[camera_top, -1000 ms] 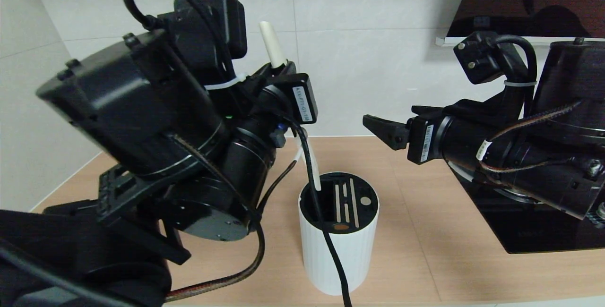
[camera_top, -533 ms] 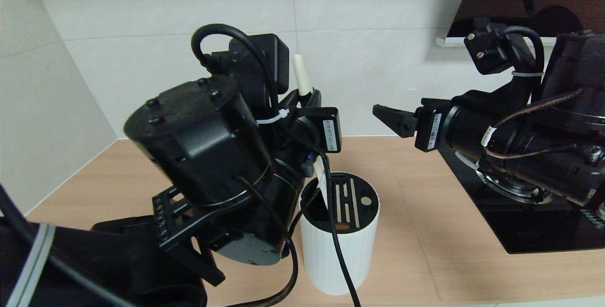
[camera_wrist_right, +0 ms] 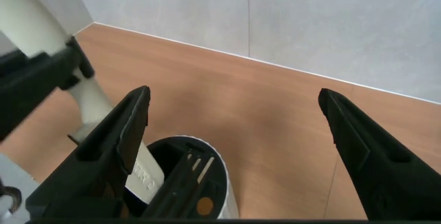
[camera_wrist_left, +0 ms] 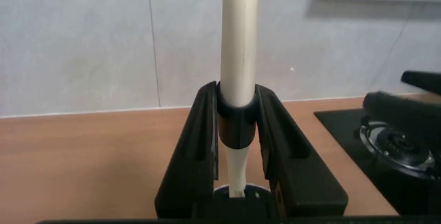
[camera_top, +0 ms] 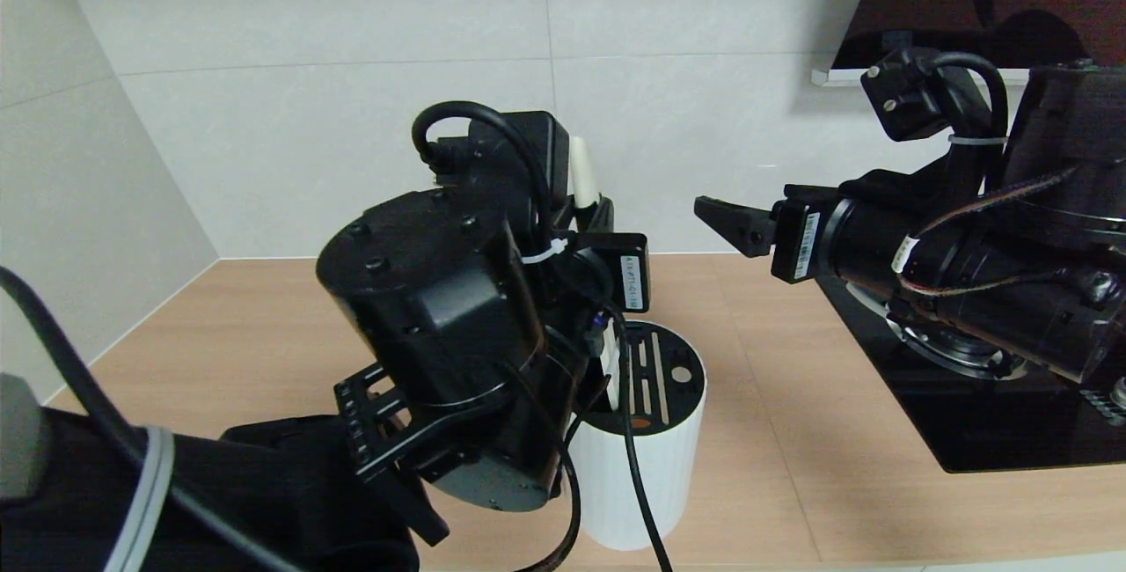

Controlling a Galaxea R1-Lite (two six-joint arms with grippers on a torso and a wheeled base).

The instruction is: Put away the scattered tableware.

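A cream-handled utensil [camera_top: 580,169] stands upright in my left gripper [camera_top: 591,207], which is shut on its handle [camera_wrist_left: 238,45]. Its lower end dips into the open slot of a white ribbed holder [camera_top: 647,466] with a black slotted top [camera_top: 658,368]. In the left wrist view the fingers [camera_wrist_left: 200,134] clamp a dark collar on the handle, with the holder's opening just below. My right gripper [camera_top: 723,222] hangs in the air to the right of the holder, open and empty. Its wrist view shows the fingers [camera_wrist_right: 120,145] spread wide above the holder [camera_wrist_right: 182,182] and the utensil [camera_wrist_right: 31,24].
The holder stands on a light wooden counter [camera_top: 264,317] against a tiled wall. A black cooktop [camera_top: 976,418] lies at the right under my right arm. A dark range hood [camera_top: 968,0] hangs at the upper right. Bare counter lies left of and behind the holder.
My left arm has moved right and down, lowering the utensil's lower end into the holder. My right gripper shifted slightly right and has held still since.
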